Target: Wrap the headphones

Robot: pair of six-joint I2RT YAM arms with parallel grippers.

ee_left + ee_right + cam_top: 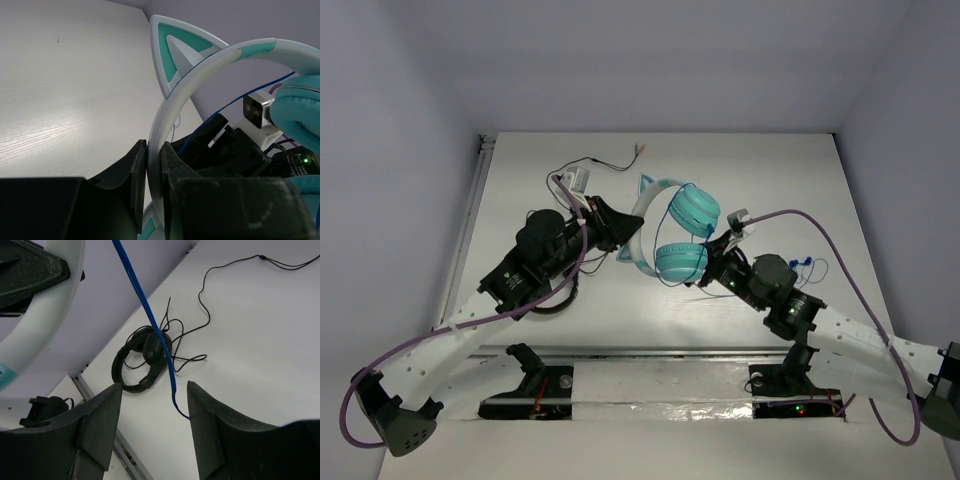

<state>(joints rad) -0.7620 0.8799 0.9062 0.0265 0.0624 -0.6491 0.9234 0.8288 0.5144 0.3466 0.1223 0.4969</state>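
Pincer on the left arm (154, 170) is clamped tight on the pale headband (172, 112) of the headphones (682, 235), which are over the middle of the bench (770, 170) between the two arms, teal cups toward the right. Just right of the cups, the right pincer (152, 405) stands open, with the thin blue cord (150, 325) passing through its gap. Farther left, a black headset (142, 362) lies on the bench.

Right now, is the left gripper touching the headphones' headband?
Touching. The left wrist view shows the left gripper shut on the headband, the pale band pinched on both sides with no gap.
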